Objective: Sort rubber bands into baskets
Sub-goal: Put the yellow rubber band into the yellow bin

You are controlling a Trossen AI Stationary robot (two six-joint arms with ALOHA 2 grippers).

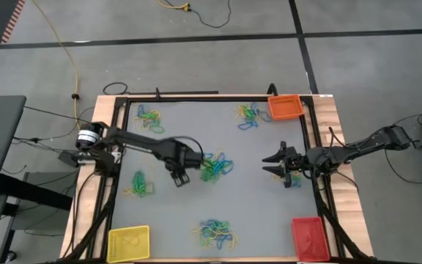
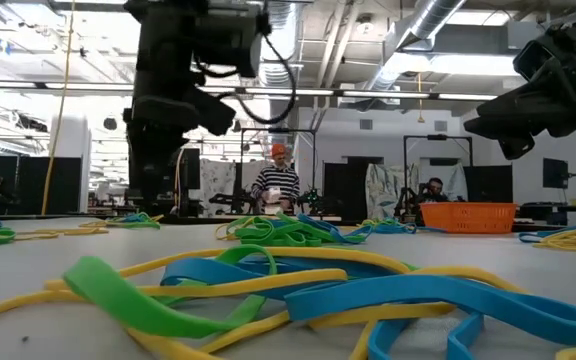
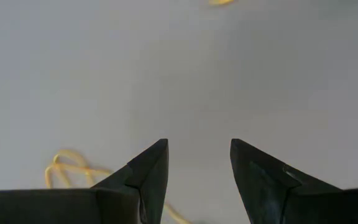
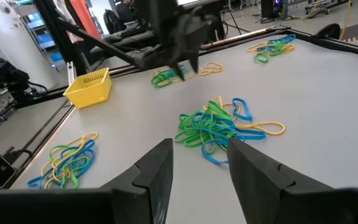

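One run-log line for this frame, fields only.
left end effector: open, empty, beside centre rubber bands | right end effector: open, empty, right of centre | red basket: empty

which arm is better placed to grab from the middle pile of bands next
Left. The left gripper hangs open right beside the middle pile; the right gripper waits farther off.

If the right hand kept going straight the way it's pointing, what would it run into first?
Most likely the central pile of rubber bands, lying just beyond the right hand, whose fingers are open and empty. Farther along that line is the left hand, though depth is hard to judge.
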